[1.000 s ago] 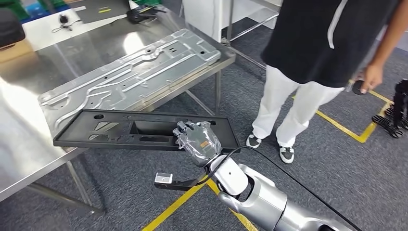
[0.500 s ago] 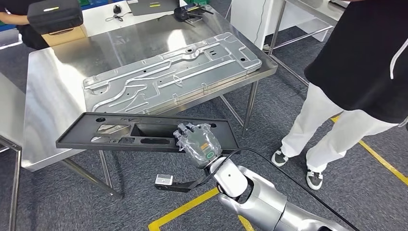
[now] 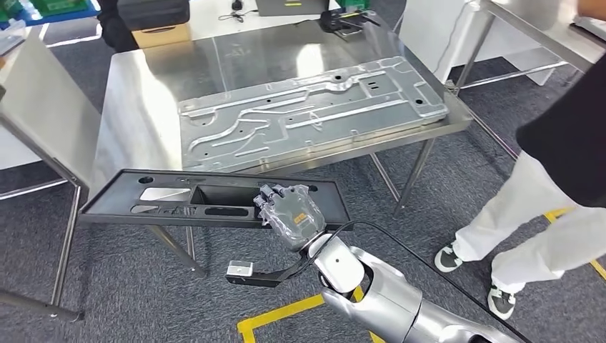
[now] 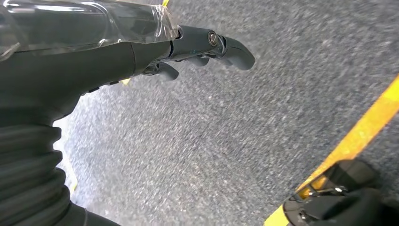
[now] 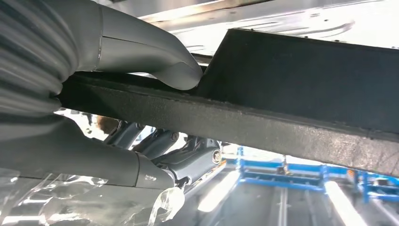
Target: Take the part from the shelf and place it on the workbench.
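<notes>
Black panel part [image 3: 179,200], lower centre: gripped by right hand [image 3: 289,214] before steel workbench [image 3: 136,107]; left hand [image 4: 141,52] empty, fingers apart.

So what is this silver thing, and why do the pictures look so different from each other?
The silver thing is a robot's arm. The robot stands on two legs and has two arms with hands, a bit like a person.

The big picture is taken from up near its head, looking down. There its right hand holds a long black part, flat with holes in it. Just ahead is a shiny metal workbench, and on it lies a big grey metal plate. A person in white trousers stands at the side.

The other two pictures come from little cameras at the wrists. The right one looks from very close, so you see the thumb on one side of the black part and the fingers on the other. The left one shows the left hand hanging over the grey carpet, holding nothing.
</notes>
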Robot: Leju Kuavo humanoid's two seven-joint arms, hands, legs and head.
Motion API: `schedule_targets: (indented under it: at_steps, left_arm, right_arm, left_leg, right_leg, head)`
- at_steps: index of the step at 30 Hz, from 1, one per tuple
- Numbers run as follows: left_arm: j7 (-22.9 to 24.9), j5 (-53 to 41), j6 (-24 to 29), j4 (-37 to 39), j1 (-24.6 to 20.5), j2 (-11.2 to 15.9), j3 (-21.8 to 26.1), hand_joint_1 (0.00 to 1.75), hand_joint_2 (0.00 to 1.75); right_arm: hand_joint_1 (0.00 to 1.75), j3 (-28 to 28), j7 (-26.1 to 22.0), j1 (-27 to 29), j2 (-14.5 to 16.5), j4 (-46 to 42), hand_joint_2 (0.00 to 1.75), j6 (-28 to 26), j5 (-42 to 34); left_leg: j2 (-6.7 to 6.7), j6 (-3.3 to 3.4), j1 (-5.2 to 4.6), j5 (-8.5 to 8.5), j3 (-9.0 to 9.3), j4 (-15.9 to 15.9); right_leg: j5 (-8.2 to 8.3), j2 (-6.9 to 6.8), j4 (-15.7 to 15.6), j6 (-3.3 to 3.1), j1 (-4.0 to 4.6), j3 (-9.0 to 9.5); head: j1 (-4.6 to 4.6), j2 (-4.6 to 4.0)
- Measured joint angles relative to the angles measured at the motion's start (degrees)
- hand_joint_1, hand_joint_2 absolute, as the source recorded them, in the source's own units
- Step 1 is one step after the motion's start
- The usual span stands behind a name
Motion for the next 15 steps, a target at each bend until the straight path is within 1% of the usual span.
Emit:
schedule_targets:
  at_steps: [1, 2, 3, 4, 5, 6, 7, 8, 9, 10, 11, 12, 14, 15]
  left_arm:
    - [0.00, 0.08, -0.01, 0.00, 0.01, 0.00, 0.00, 0.00, 1.75]
    - [0.01, 0.18, -0.03, 0.00, -0.04, 0.00, 0.01, 0.00, 1.75]
    - [0.02, 0.35, -0.12, 0.00, -0.17, 0.00, 0.01, 0.00, 1.75]
    - [0.06, 0.55, -0.24, 0.00, -0.24, -0.02, 0.02, 0.00, 1.75]
    - [0.20, 0.75, -0.38, 0.00, -0.21, -0.05, 0.04, 0.00, 1.75]
    - [0.41, 0.98, -0.55, 0.00, -0.11, -0.08, 0.07, 0.00, 1.75]
    - [0.66, 1.19, -0.68, 0.00, -0.01, -0.11, 0.11, 0.00, 1.75]
    - [0.89, 1.42, -0.78, 0.00, 0.07, -0.13, 0.16, 0.00, 1.75]
    - [1.03, 1.60, -0.85, 0.00, 0.09, -0.13, 0.21, 0.00, 1.75]
    - [1.10, 1.73, -0.90, 0.00, 0.07, -0.14, 0.25, 0.00, 1.75]
    - [1.14, 1.81, -0.93, 0.00, 0.06, -0.15, 0.28, 0.00, 1.75]
    - [1.16, 1.84, -0.95, 0.00, 0.08, -0.16, 0.30, 0.00, 1.75]
    - [1.25, 1.85, -0.95, 0.00, 0.23, -0.17, 0.32, 0.00, 1.75]
    - [1.29, 1.85, -0.92, 0.00, 0.30, -0.20, 0.33, 0.00, 1.75]
  right_arm:
    - [1.75, -0.02, 0.00, -0.05, -0.03, -0.01, 1.75, 0.14, -0.02]
    - [1.75, -0.04, 0.09, -0.07, -0.12, -0.01, 1.75, 0.32, 0.07]
    - [1.75, -0.04, 0.21, -0.08, -0.23, -0.01, 1.75, 0.58, 0.29]
    - [1.75, -0.04, 0.36, -0.04, -0.39, 0.00, 1.75, 0.87, 0.54]
    - [1.75, -0.04, 0.55, 0.02, -0.56, 0.01, 1.75, 1.18, 0.73]
    - [1.75, -0.04, 0.73, 0.06, -0.71, 0.01, 1.75, 1.45, 0.93]
    - [1.75, -0.04, 0.89, 0.09, -0.82, 0.01, 1.75, 1.63, 1.10]
    - [1.75, -0.04, 1.01, 0.08, -0.89, 0.01, 1.75, 1.73, 1.22]
    - [1.75, -0.04, 1.08, 0.06, -0.95, 0.01, 1.75, 1.78, 1.33]
    - [1.75, -0.04, 1.15, 0.03, -0.97, 0.01, 1.75, 1.81, 1.41]
    - [1.75, -0.04, 1.22, 0.00, -0.98, 0.01, 1.75, 1.83, 1.46]
    - [1.75, -0.04, 1.32, -0.02, -1.01, 0.01, 1.75, 1.84, 1.56]
    - [1.75, -0.05, 1.51, -0.10, -1.02, 0.00, 1.75, 1.89, 1.82]
    - [1.75, -0.05, 1.59, -0.17, -1.02, -0.01, 1.75, 1.94, 1.94]
  left_leg:
    - [-0.49, 0.34, 0.25, 0.15, 0.47, -0.36]
    - [-0.98, 0.64, 0.48, 0.21, 0.81, -0.56]
    - [-1.47, 0.89, 0.46, 0.14, 0.95, -0.60]
    - [-1.97, 1.07, 0.40, 0.03, 1.05, -0.59]
    - [-2.52, 1.16, 0.35, -0.10, 1.16, -0.57]
    - [-3.06, 1.15, 0.31, -0.26, 1.31, -0.54]
    - [-3.54, 1.07, 0.32, -0.45, 1.53, -0.50]
    - [-3.96, 0.90, 0.34, -0.71, 1.81, -0.44]
    - [-4.32, 0.66, 0.31, -1.00, 2.03, -0.33]
    - [-4.59, 0.38, 0.20, -1.28, 2.13, -0.20]
    - [-4.77, 0.10, 0.13, -1.49, 2.13, -0.11]
    - [-4.87, -0.18, 0.09, -1.63, 2.06, -0.06]
    - [-4.81, -0.72, 0.27, -1.92, 1.94, 0.04]
    - [-4.55, -1.04, 0.37, -2.39, 1.69, 0.65]
  right_leg:
    - [-1.03, 1.54, 1.70, 0.13, 0.00, -0.62]
    - [-2.54, 3.38, 4.73, 0.17, -0.03, -2.06]
    - [-4.21, 4.72, 8.62, 0.15, 0.02, -4.14]
    - [-5.47, 5.31, 12.38, 0.15, 0.05, -6.36]
    - [-5.82, 5.55, 14.90, 0.16, 0.08, -8.16]
    - [-4.88, 5.60, 15.17, 0.13, 0.10, -8.95]
    - [-2.94, 5.61, 13.25, 0.05, 0.11, -8.63]
    - [-0.32, 5.65, 9.43, -0.06, 0.11, -7.28]
    - [1.90, 5.81, 5.22, -0.19, 0.11, -5.56]
    - [3.32, 5.95, 1.90, -0.35, 0.12, -4.19]
    - [3.99, 6.08, -0.23, -0.52, 0.19, -3.33]
    - [3.93, 6.18, -0.96, -0.74, 0.33, -3.07]
    - [3.89, 6.10, -1.17, -1.31, 0.45, -3.05]
    - [3.87, 6.06, -1.23, -1.65, 0.41, -2.96]
  head:
    - [0.08, 0.00]
    - [0.16, 0.00]
    - [0.22, 0.00]
    - [0.29, 0.00]
    - [0.31, 0.00]
    - [0.32, 0.00]
    - [0.33, 0.00]
    - [0.33, 0.00]
    - [0.34, 0.00]
    - [0.35, 0.00]
    - [0.36, 0.00]
    - [0.36, 0.00]
    - [0.37, 0.00]
    - [0.33, 0.00]
